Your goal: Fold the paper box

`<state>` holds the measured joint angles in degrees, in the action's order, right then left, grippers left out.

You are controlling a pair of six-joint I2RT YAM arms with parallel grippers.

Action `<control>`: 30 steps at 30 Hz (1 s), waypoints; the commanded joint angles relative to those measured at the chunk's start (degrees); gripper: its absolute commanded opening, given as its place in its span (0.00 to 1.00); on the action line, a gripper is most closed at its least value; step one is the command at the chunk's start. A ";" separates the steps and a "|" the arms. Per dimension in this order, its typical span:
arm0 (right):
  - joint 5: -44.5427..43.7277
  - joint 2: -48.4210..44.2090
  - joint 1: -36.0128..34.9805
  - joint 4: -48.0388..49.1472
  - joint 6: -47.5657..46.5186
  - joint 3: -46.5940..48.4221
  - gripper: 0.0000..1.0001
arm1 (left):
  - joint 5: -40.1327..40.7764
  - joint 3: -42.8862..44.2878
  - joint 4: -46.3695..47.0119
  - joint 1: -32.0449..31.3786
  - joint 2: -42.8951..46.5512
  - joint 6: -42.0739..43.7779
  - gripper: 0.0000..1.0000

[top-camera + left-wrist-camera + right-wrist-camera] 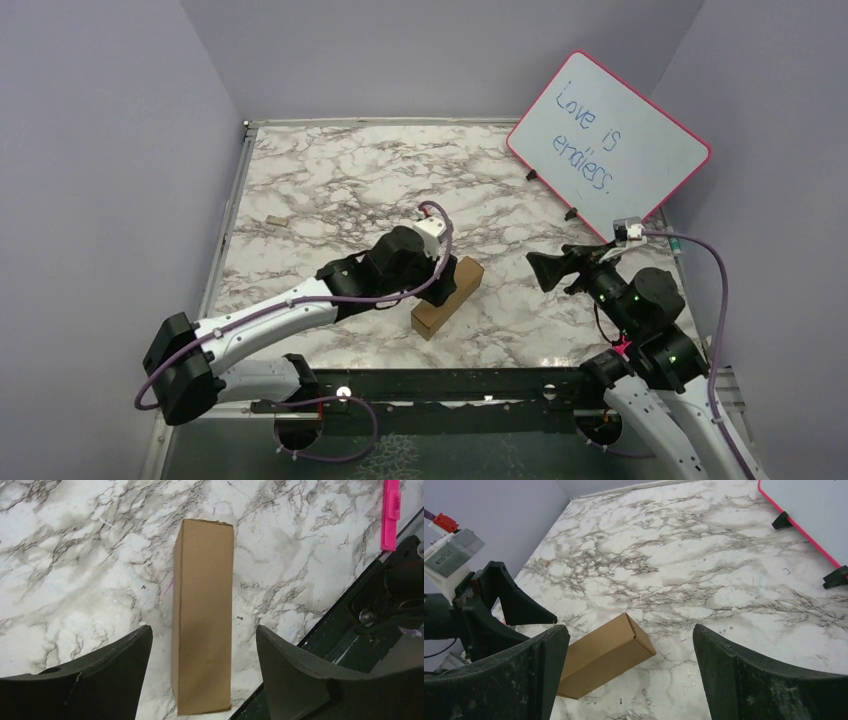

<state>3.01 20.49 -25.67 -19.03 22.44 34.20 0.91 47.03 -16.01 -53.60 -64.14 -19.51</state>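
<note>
- The paper box (447, 297) is a plain brown oblong, folded shut, lying flat on its long side on the marble table (330, 180).
- It sits near the middle of the table, closer to the near edge. It lies aslant, with one end towards the near left and the other towards the far right.
- The left gripper (203, 628) hangs over the box with its two black fingers (115, 670) spread apart, one on each side of the box's long walls. Its wrist view shows bare marble between each finger and the cardboard, so nothing is clamped.
- The right gripper (540, 272) is well to the right of the box and points left towards it. Its jaws gape wide and hold nothing.
- A black rail (450, 385) runs along the near edge of the table, just near of the box.
- A pink-framed whiteboard (610, 140) leans at the far right, with "Love is endless." written in blue.
- A tiny tan scrap (276, 220) lies at the far left, well apart from the box.
</note>
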 commanded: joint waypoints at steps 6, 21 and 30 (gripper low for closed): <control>-8.39 -7.64 -0.17 -3.57 1.07 -2.78 1.00 | 10.69 7.63 -1.06 -5.11 -15.35 3.46 0.77; -6.58 -6.34 -0.17 -2.77 0.50 -3.22 1.00 | 12.34 12.24 -3.19 -5.83 -24.65 2.60 0.53; -6.19 -6.25 -0.17 -2.97 0.59 -3.08 1.00 | 4.19 1.71 8.87 2.57 -13.15 -8.79 0.46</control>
<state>-2.96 13.98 -25.67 -21.61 22.92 31.73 11.09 55.64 -17.08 -57.49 -85.93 -19.79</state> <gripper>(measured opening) 0.998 0.536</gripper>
